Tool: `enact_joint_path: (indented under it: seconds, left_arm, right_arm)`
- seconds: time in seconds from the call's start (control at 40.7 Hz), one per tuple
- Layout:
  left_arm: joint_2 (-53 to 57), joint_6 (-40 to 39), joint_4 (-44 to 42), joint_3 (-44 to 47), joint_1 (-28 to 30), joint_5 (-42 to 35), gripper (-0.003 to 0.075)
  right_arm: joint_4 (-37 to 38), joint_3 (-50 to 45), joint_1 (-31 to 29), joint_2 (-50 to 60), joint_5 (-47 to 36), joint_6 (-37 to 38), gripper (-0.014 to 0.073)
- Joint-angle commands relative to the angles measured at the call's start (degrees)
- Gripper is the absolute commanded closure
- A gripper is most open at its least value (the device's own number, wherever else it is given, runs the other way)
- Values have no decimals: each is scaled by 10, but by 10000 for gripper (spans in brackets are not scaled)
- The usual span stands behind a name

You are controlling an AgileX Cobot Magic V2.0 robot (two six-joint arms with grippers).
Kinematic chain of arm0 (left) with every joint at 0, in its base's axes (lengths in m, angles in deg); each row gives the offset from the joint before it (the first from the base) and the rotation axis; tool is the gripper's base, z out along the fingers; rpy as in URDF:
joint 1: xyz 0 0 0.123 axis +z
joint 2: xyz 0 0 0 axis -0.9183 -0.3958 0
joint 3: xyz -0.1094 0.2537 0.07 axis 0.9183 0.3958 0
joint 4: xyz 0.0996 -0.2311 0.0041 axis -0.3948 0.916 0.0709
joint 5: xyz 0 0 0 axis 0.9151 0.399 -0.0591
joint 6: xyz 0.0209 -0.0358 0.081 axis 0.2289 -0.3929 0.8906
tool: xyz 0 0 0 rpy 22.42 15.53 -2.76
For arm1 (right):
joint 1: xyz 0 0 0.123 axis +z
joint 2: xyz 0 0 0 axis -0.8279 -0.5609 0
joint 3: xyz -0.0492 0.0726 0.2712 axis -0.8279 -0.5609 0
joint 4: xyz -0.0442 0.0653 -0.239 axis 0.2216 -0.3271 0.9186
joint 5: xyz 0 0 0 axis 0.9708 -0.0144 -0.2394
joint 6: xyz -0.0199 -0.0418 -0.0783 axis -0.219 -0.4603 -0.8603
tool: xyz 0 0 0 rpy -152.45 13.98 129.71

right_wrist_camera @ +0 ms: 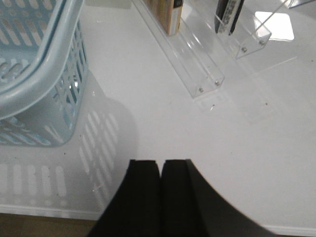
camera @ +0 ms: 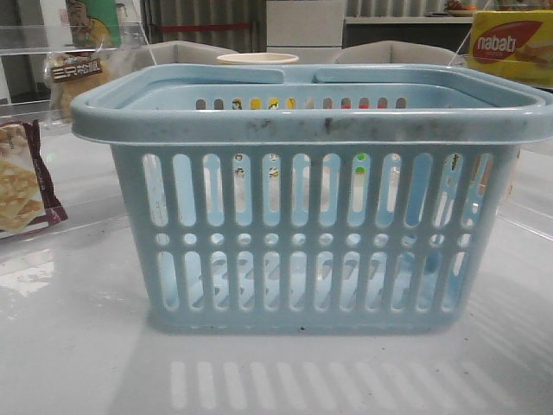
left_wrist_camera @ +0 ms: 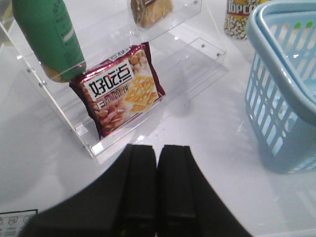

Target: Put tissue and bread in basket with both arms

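The basket (camera: 302, 233) stands mid-table, upright and, as far as its slots show, with nothing in it. It sits off to one side of each gripper, well clear of both: to the right of the left gripper (left_wrist_camera: 158, 163) and to the left of the right gripper (right_wrist_camera: 160, 173).

Ahead of the left fingers (left_wrist_camera: 140, 182) stands a clear rack (left_wrist_camera: 148, 98). A cracker pack (left_wrist_camera: 121, 91) leans on its lower step, and a green bag (left_wrist_camera: 49, 37) and the bread (left_wrist_camera: 150, 12) sit on the upper step, farther out. Both pairs of fingers are pressed together with nothing between them.

The step in hand looks like the first reach, with nothing yet picked. To do it well, the left arm should spread its fingers before it nears the rack, pass over the cracker pack and take the bread by its bag from above, not snagging the acrylic lip. The right arm must seek the tissue on the clear shelves (right_wrist_camera: 197, 59) ahead of its fingers.

The bread is cut off at the wrist view's edge; in the front view its label and part of its bag show, beyond the left end of the basket rim. A thin dark thing stands on the right shelf, but whether it is the tissue I cannot tell. The nabati box (camera: 511, 45) is cropped at the edge.
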Motion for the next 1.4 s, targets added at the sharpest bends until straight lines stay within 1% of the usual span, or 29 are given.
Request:
enact_joint_path:
  seconds: [0.0, 0.049, 0.098, 0.148, 0.221, 0.27, 0.295, 0.344, 0.467, 0.566, 0.639, 0.787, 0.984, 1.18, 1.377]
  left_arm:
    - [-15, -6, 5, -2, -5, -41, 629]
    - [-19, -6, 5, 2, -5, -41, 610]
    - [-20, -6, 5, 6, -5, -41, 550]
    - [-20, -6, 6, 7, -5, -41, 475]
    - [-20, -6, 9, 7, -5, -41, 304]
    - [-20, -5, 12, 7, -5, -41, 224]
    - [-20, -5, 15, 7, -5, -41, 184]
    - [-20, 0, 23, 7, -5, -41, 147]
    - [-20, 18, 46, 7, -19, -42, 165]
    - [-24, 29, 54, 7, -57, -45, 184]
    - [-30, 29, 51, 7, -85, -45, 194]
    - [-31, 29, 51, 7, -124, -45, 193]
    - [-31, 29, 51, 7, -136, -43, 193]
    - [-31, 29, 51, 7, -136, -42, 193]
    - [-31, 29, 51, 7, -136, -42, 193]
  right_arm:
    - [-1, 5, -1, -12, -32, -3, 535]
    - [-1, 2, -1, -15, -29, -3, 521]
    - [-1, 1, -1, -17, -22, -3, 461]
    - [-1, 1, -1, -18, -18, -3, 357]
    - [-1, 1, -1, -18, -21, -3, 185]
    - [-1, 1, -1, -18, -24, -3, 80]
    - [-1, 1, -1, -18, -26, -3, 61]
    - [-1, 1, -1, -18, -29, -3, 18]
    - [10, 1, -2, -24, -46, -1, 23]
    - [47, 9, -14, -52, -58, 36, 23]
    - [66, 25, -29, -87, -59, 54, 23]
    - [68, 76, -60, -178, -71, 55, 23]
    - [47, 178, -92, -305, -72, 55, 23]
    - [15, 289, -94, -430, -62, 51, 23]
    - [15, 390, -94, -537, -51, 50, 23]
